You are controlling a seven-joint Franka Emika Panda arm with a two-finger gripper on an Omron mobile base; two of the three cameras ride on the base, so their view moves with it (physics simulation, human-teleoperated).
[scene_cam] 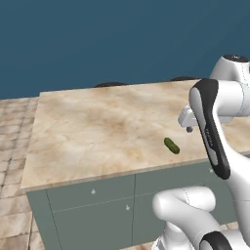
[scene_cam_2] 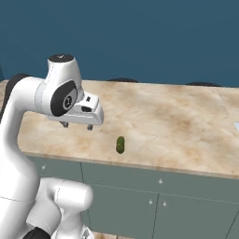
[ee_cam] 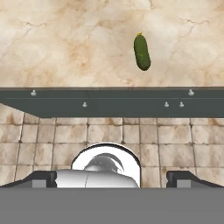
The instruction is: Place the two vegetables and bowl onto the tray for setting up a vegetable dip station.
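Left base view: one small dark green cucumber (scene_cam: 171, 145) lies alone on the marble counter (scene_cam: 97, 127), near its front edge; the gripper (scene_cam: 189, 128) hangs above, well apart. Right base view: the same single cucumber (scene_cam_2: 120, 144); gripper (scene_cam_2: 77, 125) jaws spread wide, holding nothing. Hand view: cucumber (ee_cam: 141, 51) glossy, elongated, above grey cabinet doors (ee_cam: 109, 103).

Cucumber-like piece (scene_cam: 171, 145) lay alone on counter (scene_cam: 97, 127), near front edge, lengthwise roughly front to back. Cabinet fronts (scene_cam: 93, 200) sat below counter edge; tiled floor (scene_cam: 12, 146) lay to counter's left and before cabinets. Gripper (scene_cam_2: 77, 125) hung above counter, jaws spread wide, left of piece in right base view and apart from it. Wall (scene_cam: 97, 39) stood behind counter.
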